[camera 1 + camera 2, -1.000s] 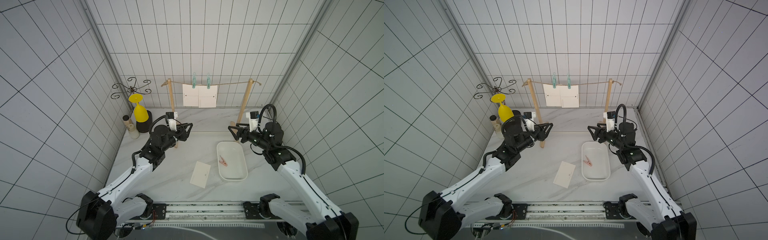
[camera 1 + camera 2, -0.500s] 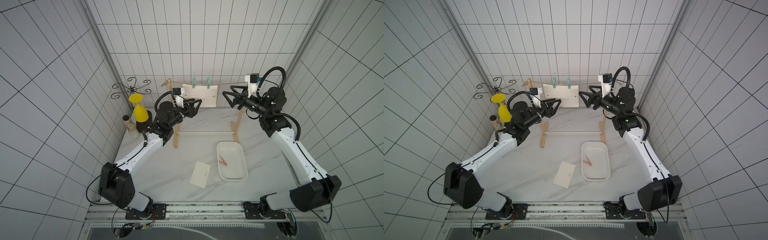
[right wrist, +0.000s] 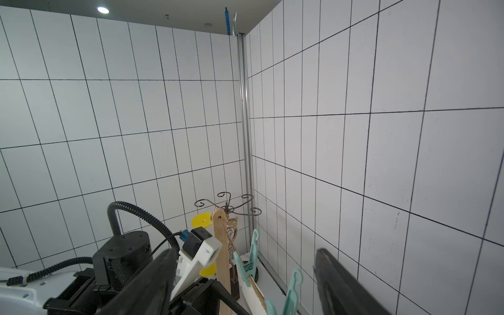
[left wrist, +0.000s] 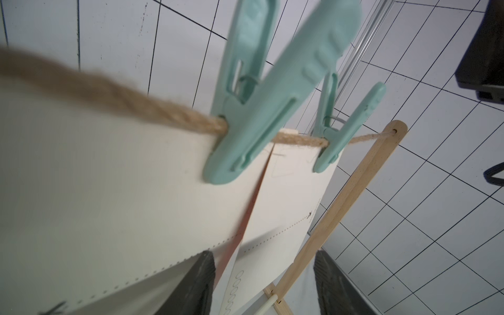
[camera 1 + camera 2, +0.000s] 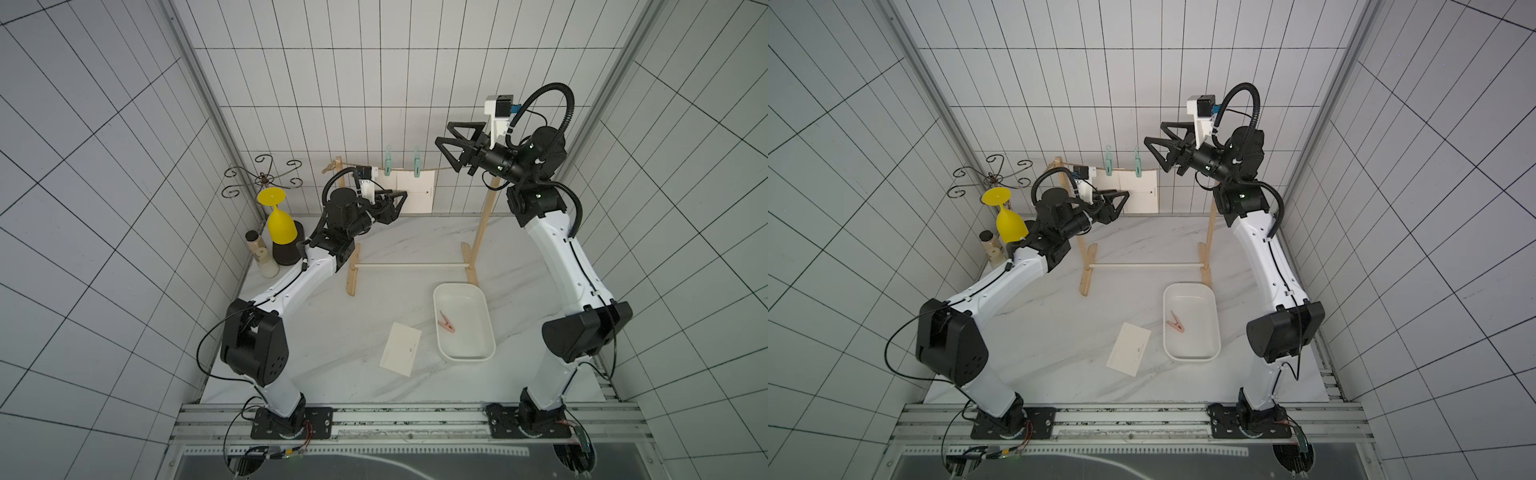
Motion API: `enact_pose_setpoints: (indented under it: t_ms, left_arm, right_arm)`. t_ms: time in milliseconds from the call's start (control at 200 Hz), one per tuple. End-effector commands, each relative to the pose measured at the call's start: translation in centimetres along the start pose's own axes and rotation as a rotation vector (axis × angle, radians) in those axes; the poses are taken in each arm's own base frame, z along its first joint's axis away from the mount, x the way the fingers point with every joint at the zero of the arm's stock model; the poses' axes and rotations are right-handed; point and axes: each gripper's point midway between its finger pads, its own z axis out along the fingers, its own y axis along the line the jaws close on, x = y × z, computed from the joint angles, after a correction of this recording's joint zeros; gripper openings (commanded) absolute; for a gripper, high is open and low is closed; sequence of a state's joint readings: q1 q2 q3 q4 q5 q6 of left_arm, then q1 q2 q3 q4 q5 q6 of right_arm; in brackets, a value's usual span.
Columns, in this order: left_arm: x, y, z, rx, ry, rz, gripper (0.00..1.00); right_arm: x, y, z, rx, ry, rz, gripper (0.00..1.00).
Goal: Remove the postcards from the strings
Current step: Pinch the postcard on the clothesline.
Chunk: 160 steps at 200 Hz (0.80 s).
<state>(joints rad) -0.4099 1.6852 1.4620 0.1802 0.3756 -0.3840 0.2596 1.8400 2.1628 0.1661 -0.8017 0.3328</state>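
Two postcards point(image 5: 415, 193) point(image 5: 1142, 195) hang side by side from the strings point(image 5: 442, 169), a tan rope between two wooden posts, each under a teal peg point(image 5: 388, 160). A third postcard point(image 5: 401, 349) lies flat on the table. My left gripper point(image 5: 399, 205) point(image 4: 263, 286) is open at the hanging cards' lower edge. In the left wrist view the farther card point(image 4: 294, 204) dips between its fingers, ungripped. My right gripper point(image 5: 451, 145) point(image 3: 245, 286) is open and empty, raised by the rope's right end, just above the pegs point(image 3: 251, 259).
A white tray point(image 5: 469, 340) at front right holds a pink peg point(image 5: 446, 322). The frame's right post point(image 5: 484, 216) and white crossbar point(image 5: 411, 266) stand mid-table. A yellow upturned goblet point(image 5: 280, 220), a small bottle point(image 5: 259, 253) and a wire ornament point(image 5: 264, 178) crowd the back left corner.
Both arms rose from well above the table to the rope. The left gripper reached the cards' lower edge and opened wider; the right gripper went up beside the rope's right end.
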Motion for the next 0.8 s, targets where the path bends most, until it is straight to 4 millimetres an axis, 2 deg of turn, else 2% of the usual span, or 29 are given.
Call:
enact_pose_setpoints:
  t_ms: [0,405,795]
  left_arm:
    - [-0.1,0.3,0.6,0.007,0.01,0.025,0.58]
    - [0.3,0.3,1.9,0.05,0.011,0.025,0.59]
    - [0.2,-0.6,2.3,0.127,-0.017,-0.003,0.59]
  right_arm:
    - [-1.8,0.5,0.1,-0.042,-0.024,-0.014,0.81]
    - [-0.6,-1.4,0.9,-0.037,-0.016,-0.012,0.81]
    - [0.5,-2.1,1.2,-0.044,-0.002,0.007,0.8]
